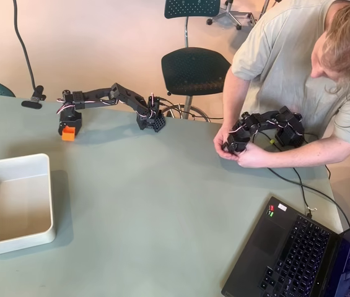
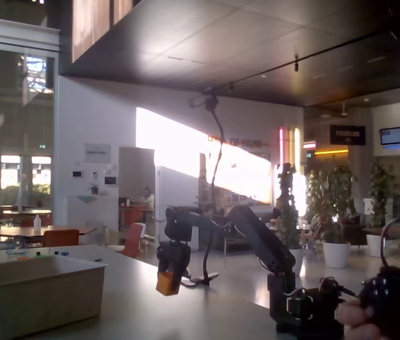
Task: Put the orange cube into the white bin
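Note:
The orange cube (image 1: 68,133) sits between the fingers of my black gripper (image 1: 68,128) near the table's far left edge in the overhead view. In the fixed view the orange cube (image 2: 165,284) hangs at the tip of the downward-pointing gripper (image 2: 168,276), close over the table; whether it touches the top I cannot tell. The gripper is shut on it. The white bin (image 1: 15,163) stands empty at the left front, well nearer the front edge than the cube. In the fixed view the white bin (image 2: 30,301) is at the lower left.
A person (image 1: 298,55) leans over the table's far right side. An open laptop (image 1: 298,257) lies at the front right corner, with a cable (image 1: 298,185) running to it. A clamp with a gooseneck (image 1: 33,99) sits at the far left edge. A chair (image 1: 194,69) stands behind the table.

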Available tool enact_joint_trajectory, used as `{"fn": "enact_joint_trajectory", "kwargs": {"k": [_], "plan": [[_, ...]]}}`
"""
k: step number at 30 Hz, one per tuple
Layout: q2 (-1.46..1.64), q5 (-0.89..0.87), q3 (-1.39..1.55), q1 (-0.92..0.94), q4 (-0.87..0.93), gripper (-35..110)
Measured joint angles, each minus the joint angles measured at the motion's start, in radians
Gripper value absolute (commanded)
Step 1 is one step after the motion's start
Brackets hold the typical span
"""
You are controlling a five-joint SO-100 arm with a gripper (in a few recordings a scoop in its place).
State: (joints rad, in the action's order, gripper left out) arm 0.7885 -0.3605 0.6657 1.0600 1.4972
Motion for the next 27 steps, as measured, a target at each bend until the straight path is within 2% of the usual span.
{"fn": "enact_joint_trajectory", "kwargs": {"k": [17, 27], "plan": [[-0.002, -0.002, -0.546, -0.143, -0.012, 29], [-0.02, 0.002, -0.618, -0.31, -0.298, 29]]}}
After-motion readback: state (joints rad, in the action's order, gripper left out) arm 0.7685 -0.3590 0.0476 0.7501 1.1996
